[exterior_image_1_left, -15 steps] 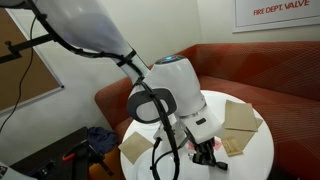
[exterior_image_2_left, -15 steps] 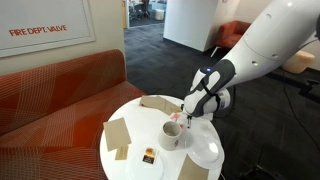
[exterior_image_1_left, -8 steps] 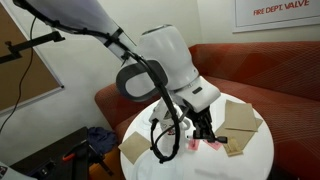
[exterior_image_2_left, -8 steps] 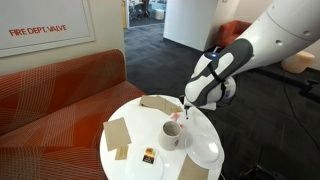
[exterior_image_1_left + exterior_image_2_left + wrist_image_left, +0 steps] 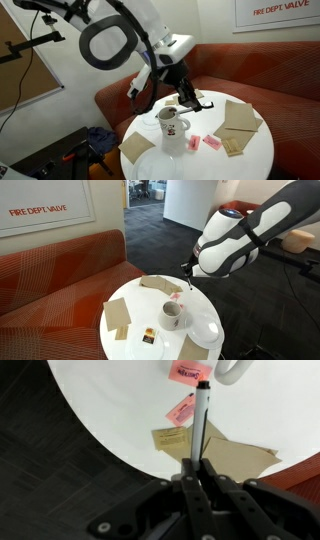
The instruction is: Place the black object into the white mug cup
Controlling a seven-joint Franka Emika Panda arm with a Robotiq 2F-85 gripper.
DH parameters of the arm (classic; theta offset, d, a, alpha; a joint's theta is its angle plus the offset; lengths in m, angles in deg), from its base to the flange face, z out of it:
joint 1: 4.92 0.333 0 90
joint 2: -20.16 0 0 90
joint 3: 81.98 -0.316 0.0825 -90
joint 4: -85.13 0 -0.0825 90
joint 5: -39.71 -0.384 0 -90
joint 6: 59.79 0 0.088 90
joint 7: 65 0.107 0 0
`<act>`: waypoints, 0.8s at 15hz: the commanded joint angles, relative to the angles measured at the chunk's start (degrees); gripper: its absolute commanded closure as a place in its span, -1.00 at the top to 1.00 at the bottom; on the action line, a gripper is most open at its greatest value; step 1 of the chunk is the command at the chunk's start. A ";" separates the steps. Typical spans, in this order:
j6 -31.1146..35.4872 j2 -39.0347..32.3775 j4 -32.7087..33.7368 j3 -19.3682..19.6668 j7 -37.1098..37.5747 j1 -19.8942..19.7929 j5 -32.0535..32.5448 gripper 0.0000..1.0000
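Observation:
The white mug cup stands on the round white table in both exterior views (image 5: 172, 128) (image 5: 173, 316), with a small red-and-dark print on its side. Only its handle edge (image 5: 236, 370) shows at the top of the wrist view. My gripper (image 5: 198, 466) is shut on the black object (image 5: 201, 420), a slim stick with a dark tip that points toward the table. In both exterior views the gripper (image 5: 188, 101) (image 5: 188, 272) hangs well above the table, higher than the mug and a little to one side of it.
Pink packets (image 5: 190, 372) (image 5: 180, 410) lie by the mug. Brown napkins (image 5: 242, 116) (image 5: 117, 314) lie around the table (image 5: 250, 160). A white bowl (image 5: 208, 332) and a small yellow-dark item (image 5: 148, 334) also rest there. A red sofa (image 5: 60, 265) curves behind.
The arm has risen from table level beside the mug to well above it, with the black object in the jaws. The mug has come into clear view.

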 commanded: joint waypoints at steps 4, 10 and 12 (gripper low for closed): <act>0.06 13.34 -8.41 4.58 0.57 6.77 13.99 -0.94; 0.65 18.43 -9.66 7.41 13.64 10.39 34.49 -0.94; 0.26 19.38 -8.76 8.04 23.54 10.62 45.50 -0.94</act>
